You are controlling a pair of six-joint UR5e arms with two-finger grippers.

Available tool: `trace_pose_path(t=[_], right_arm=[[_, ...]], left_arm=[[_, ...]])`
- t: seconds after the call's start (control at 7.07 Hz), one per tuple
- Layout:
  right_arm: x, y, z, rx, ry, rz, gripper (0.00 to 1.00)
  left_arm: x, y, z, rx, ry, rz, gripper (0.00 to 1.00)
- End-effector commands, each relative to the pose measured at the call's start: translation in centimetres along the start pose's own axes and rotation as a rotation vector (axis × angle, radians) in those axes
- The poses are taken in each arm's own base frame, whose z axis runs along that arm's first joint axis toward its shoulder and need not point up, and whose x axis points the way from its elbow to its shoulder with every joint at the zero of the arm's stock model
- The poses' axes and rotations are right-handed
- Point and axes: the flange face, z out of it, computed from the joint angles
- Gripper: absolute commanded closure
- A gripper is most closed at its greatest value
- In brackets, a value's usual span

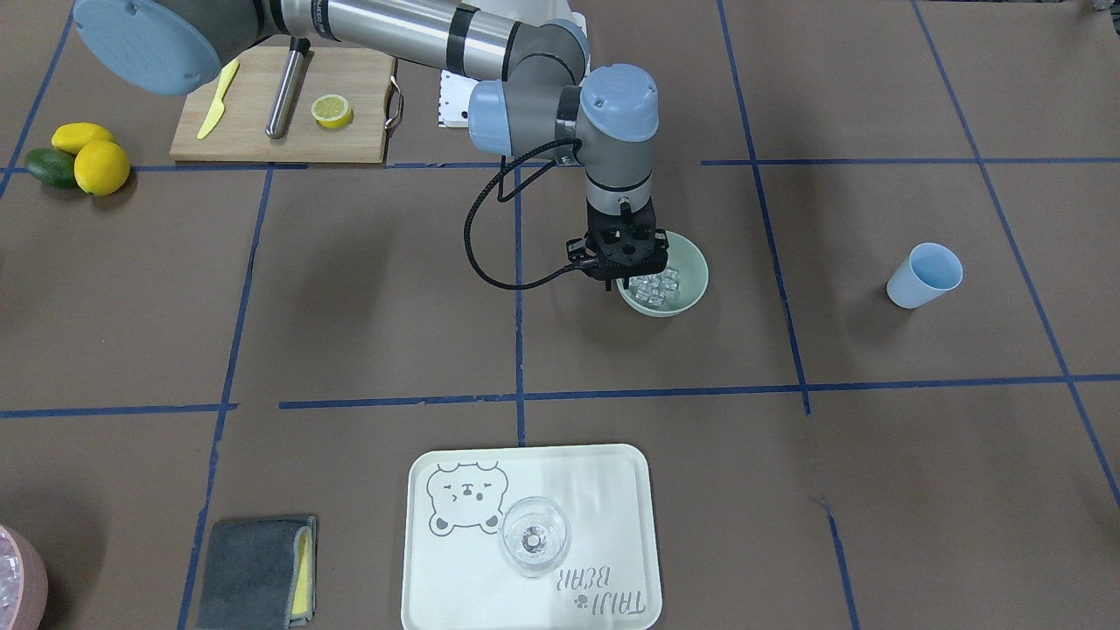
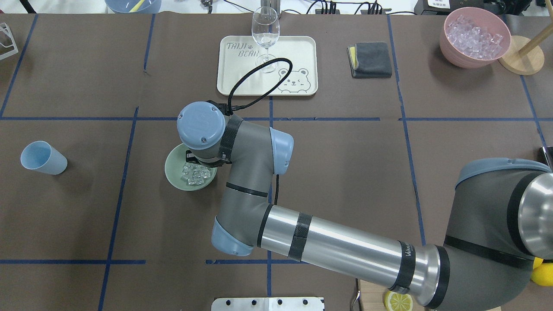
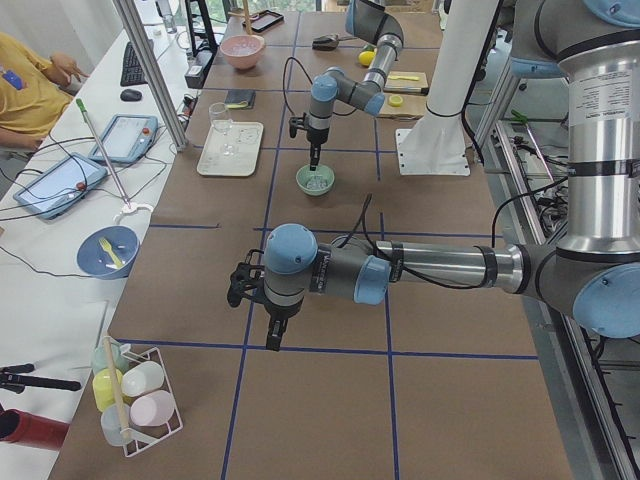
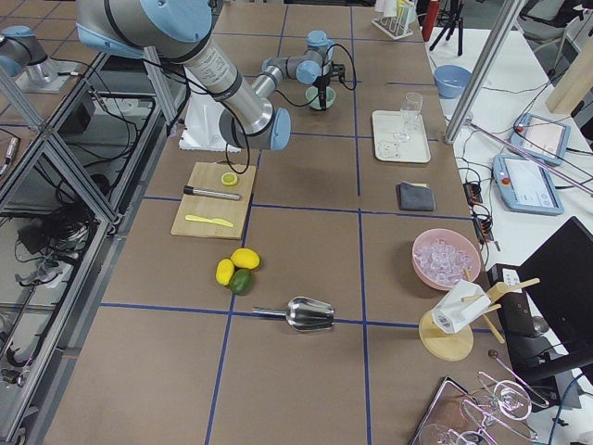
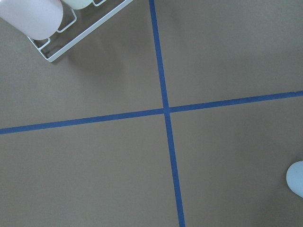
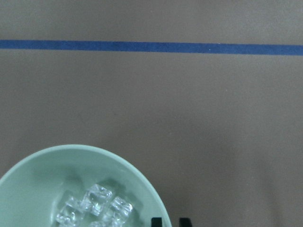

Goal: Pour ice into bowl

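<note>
The pale sage-green bowl (image 1: pixel 691 262) stands near the table's middle with a small heap of clear ice (image 1: pixel 656 287) inside. It shows in the overhead view (image 2: pixel 175 166) with the ice (image 2: pixel 195 173), and in the right wrist view (image 6: pixel 42 175) with the ice (image 6: pixel 94 205). My right gripper (image 1: pixel 615 284) points straight down at the bowl's rim. In the right wrist view, the gripper (image 6: pixel 169 221) has its two tips close together on either side of the rim. My left gripper (image 3: pixel 275 338) hangs over bare table far from the bowl, and I cannot tell whether it is open or shut.
A light blue cup (image 2: pixel 43 157) stands upright well apart from the bowl. A cream tray (image 2: pixel 302 65) holds a wine glass (image 2: pixel 265 32). A pink container of ice (image 2: pixel 473 36), a grey cloth (image 2: pixel 371 58) and a cutting board (image 1: pixel 280 105) sit further off.
</note>
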Motion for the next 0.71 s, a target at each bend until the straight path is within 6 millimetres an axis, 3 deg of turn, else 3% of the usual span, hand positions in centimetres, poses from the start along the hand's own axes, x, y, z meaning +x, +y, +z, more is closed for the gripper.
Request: trace_pose_path(t=[0.0,0.28,0.42,0.57], right_arm=[[-0.5,0.0,-1.1,0.009,-0.02,-0.026,1.0],[-0.4,-1.6,-4.1,0.038,-0.059,0.002,1.0],[0.9,-3.9,-5.1,0.055,-0.055,0.019,1.0],[3.6,-5.4,-6.4,0.063,-0.072,0.037,1.0]], left_arm=[[0.0,0.0,0.0,0.0,0.0,0.0,0.0],[0.0,0.0,0.0,0.0,0.0,0.0,0.0],[0.0,0.0,0.0,0.0,0.0,0.0,0.0],[-0.1,0.1,0.1,-0.002,0.0,-0.002,0.0]])
